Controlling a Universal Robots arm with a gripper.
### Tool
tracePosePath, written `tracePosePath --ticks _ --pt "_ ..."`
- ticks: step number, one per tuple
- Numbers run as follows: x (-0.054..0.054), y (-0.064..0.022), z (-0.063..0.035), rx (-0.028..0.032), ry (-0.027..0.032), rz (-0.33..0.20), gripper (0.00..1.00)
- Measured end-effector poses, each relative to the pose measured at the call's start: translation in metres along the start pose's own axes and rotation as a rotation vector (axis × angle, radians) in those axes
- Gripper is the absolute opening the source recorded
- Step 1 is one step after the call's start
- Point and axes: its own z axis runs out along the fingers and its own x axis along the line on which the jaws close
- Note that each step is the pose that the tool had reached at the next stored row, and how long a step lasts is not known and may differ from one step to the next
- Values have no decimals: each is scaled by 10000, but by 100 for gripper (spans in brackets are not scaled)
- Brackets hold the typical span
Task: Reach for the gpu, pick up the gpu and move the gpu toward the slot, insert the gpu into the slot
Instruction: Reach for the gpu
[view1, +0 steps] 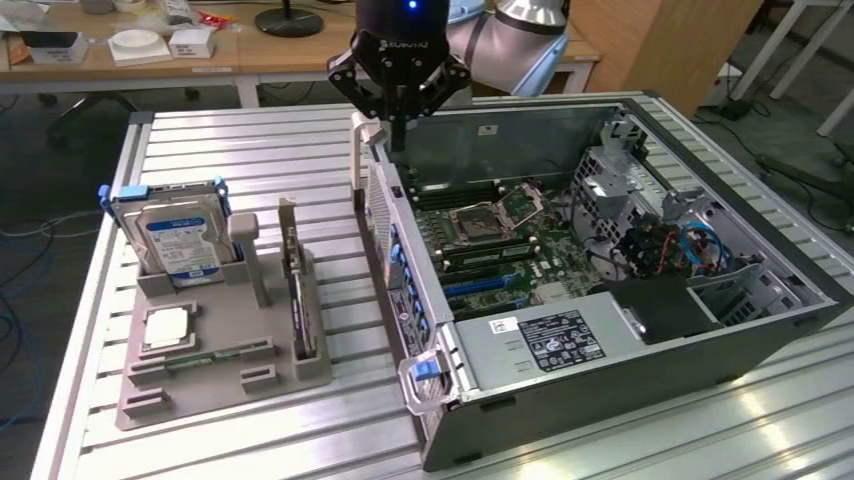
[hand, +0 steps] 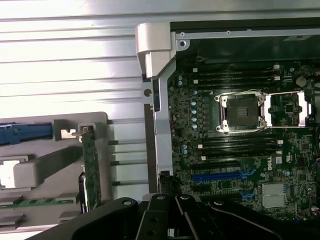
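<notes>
Slatted metal table, gripper clenched empty above computer case, gpu upright in grey rack.

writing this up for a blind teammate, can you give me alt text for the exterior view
A robot arm's shut end effector hangs above the side wall of an open computer case on a metal table. At the exterior view's left, apart from it, the gpu stands on edge in a grey holder beside a blue-labelled hard drive.
</notes>
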Motion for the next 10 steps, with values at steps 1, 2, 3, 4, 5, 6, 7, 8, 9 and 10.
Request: tracePosePath --ticks 1,2,3,4,5,6,7,8,9,10 --pt "15 -2 -1 0 0 -1 10" --pt "30 -3 -1 0 0 -1 10" --pt "47 -5 -1 0 -1 -1 10" --pt "64 -7 -2 0 0 -2 10" --pt "79 -9 -2 0 0 -1 10" --pt "94 -11 -3 0 0 -1 10" --pt "109 -13 -3 0 -1 -1 10" --pt "125 -15 -3 0 0 0 10" --pt "141 -16 -4 0 0 0 10" --pt "158 -19 -5 0 0 0 10"
